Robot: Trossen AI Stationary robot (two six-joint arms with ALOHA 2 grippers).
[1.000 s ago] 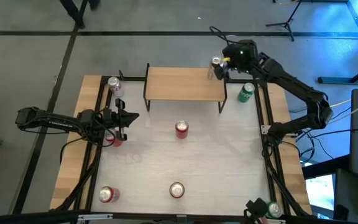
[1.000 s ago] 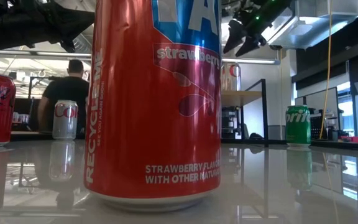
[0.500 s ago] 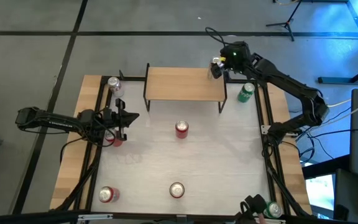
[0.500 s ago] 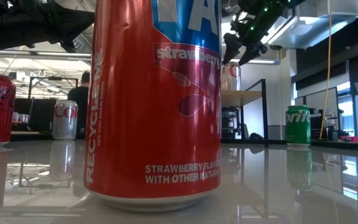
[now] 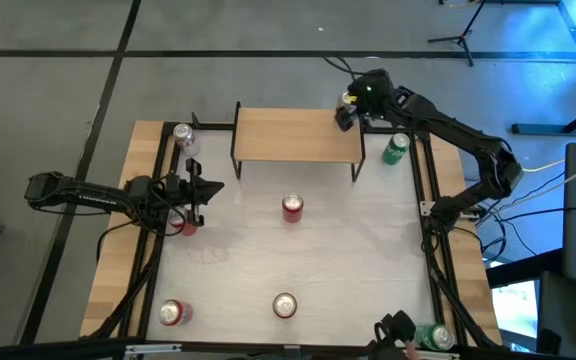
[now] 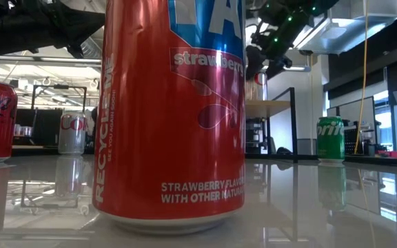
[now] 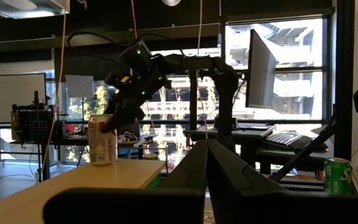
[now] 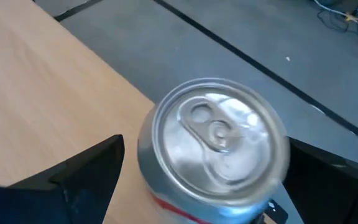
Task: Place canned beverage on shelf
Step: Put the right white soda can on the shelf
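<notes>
The shelf (image 5: 288,135), a light-wood top on thin black legs, stands at the table's far side. A silver can with a red band (image 8: 219,149) stands upright on the shelf's far right corner (image 7: 102,140). My right gripper (image 5: 346,110) slants down over this can, open, with one finger on each side of its top (image 8: 207,155); I see no touch. My left gripper (image 5: 213,187) waits shut above the table's left side (image 7: 207,146).
A red can (image 5: 292,207) stands mid-table and a green can (image 5: 396,148) right of the shelf. A silver can (image 5: 184,135) stands far left, a red one (image 5: 186,222) under my left arm. Three more cans line the near edge. A strawberry can (image 6: 171,110) fills the low view.
My right gripper has come down over the can on the shelf, so its open fingers now stand on either side of the can's top. The can has stayed put.
</notes>
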